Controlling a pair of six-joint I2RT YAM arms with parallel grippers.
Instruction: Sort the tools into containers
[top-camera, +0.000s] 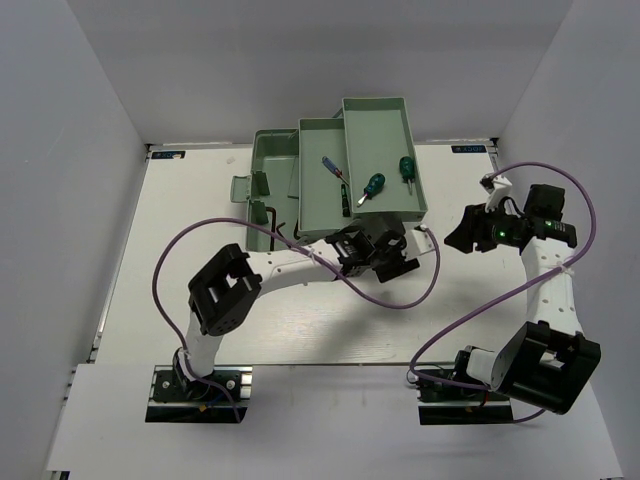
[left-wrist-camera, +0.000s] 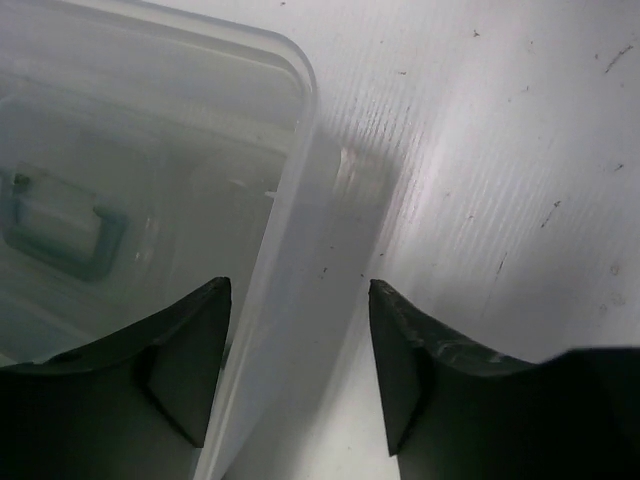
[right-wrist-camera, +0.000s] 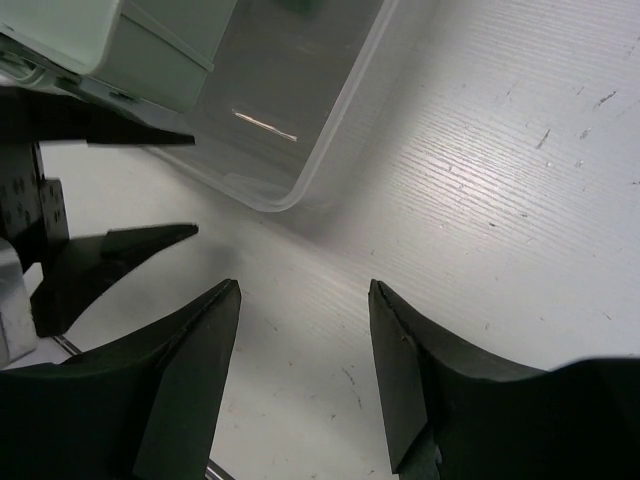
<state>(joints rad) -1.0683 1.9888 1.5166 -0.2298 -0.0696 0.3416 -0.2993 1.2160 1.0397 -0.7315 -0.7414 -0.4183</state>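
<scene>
A pale mint-green toolbox (top-camera: 270, 160) stands at the back centre with its trays spread. The right tray (top-camera: 395, 120) holds two stubby green screwdrivers (top-camera: 373, 186) (top-camera: 406, 167). The middle tray (top-camera: 312, 200) holds a blue-handled screwdriver (top-camera: 330, 167). Dark hex keys (top-camera: 274, 222) lie at the front of the left part. My left gripper (top-camera: 388, 256) is open at the toolbox's front. In the left wrist view it (left-wrist-camera: 300, 335) straddles the rim of the translucent lid (left-wrist-camera: 150, 130). My right gripper (top-camera: 462, 235) (right-wrist-camera: 303, 340) is open and empty over bare table.
The right wrist view shows the lid's corner (right-wrist-camera: 290, 110), a mint tray (right-wrist-camera: 100, 40) above it and the left gripper's fingers (right-wrist-camera: 120, 250) at the left. Purple cables (top-camera: 420, 290) loop over the table. White walls close in the sides.
</scene>
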